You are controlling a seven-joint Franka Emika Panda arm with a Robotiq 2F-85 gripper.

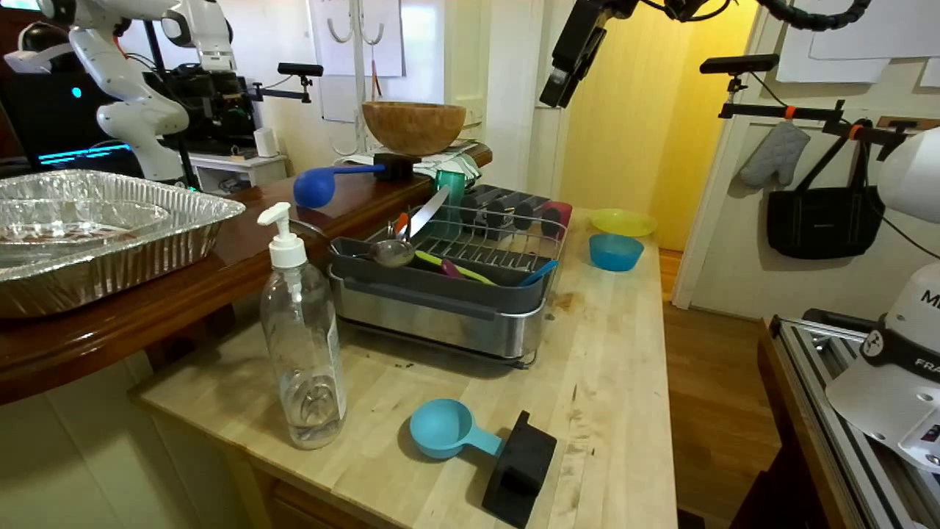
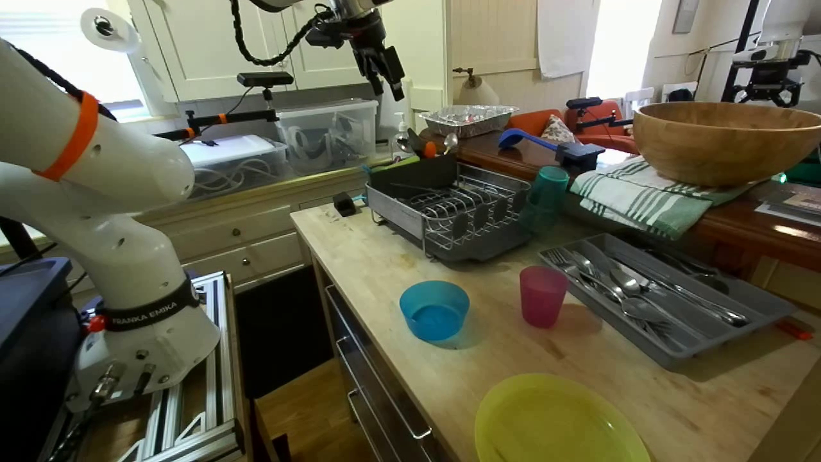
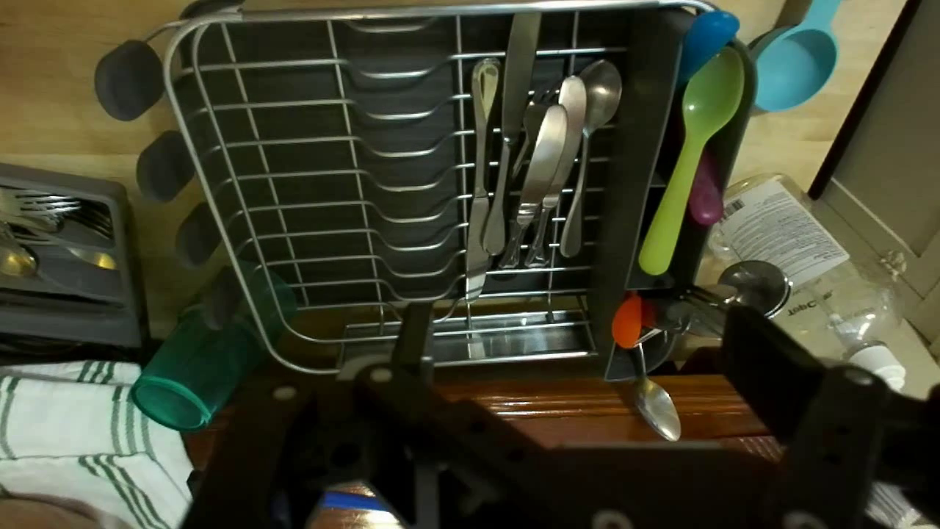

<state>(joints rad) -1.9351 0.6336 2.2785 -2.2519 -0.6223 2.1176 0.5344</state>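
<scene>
My gripper (image 3: 580, 334) is open in the wrist view, its fingers wide apart with nothing between them. It hangs high above the counter in both exterior views (image 1: 562, 90) (image 2: 390, 88). Below it is a wire dish rack (image 3: 352, 154), also in both exterior views (image 1: 433, 330) (image 2: 397, 212). Several metal knives (image 3: 547, 154), a fork and a spoon (image 3: 601, 92) lie in the rack. A dark grey utensil caddy (image 3: 620, 191) on its side holds a lime-green spoon (image 3: 690, 162), an orange-ended utensil (image 3: 626, 321) and metal spoons (image 3: 656, 408). A green cup (image 3: 176, 400) leans at the rack's corner.
On the counter are a pump bottle (image 1: 305, 367), a light-blue scoop (image 1: 444, 426) with a black block (image 1: 520, 470), a blue bowl (image 2: 435, 311), a pink cup (image 2: 542, 296), a yellow plate (image 2: 558, 423) and a cutlery tray (image 2: 673, 356). A wooden bowl (image 2: 725, 141) stands on the raised ledge.
</scene>
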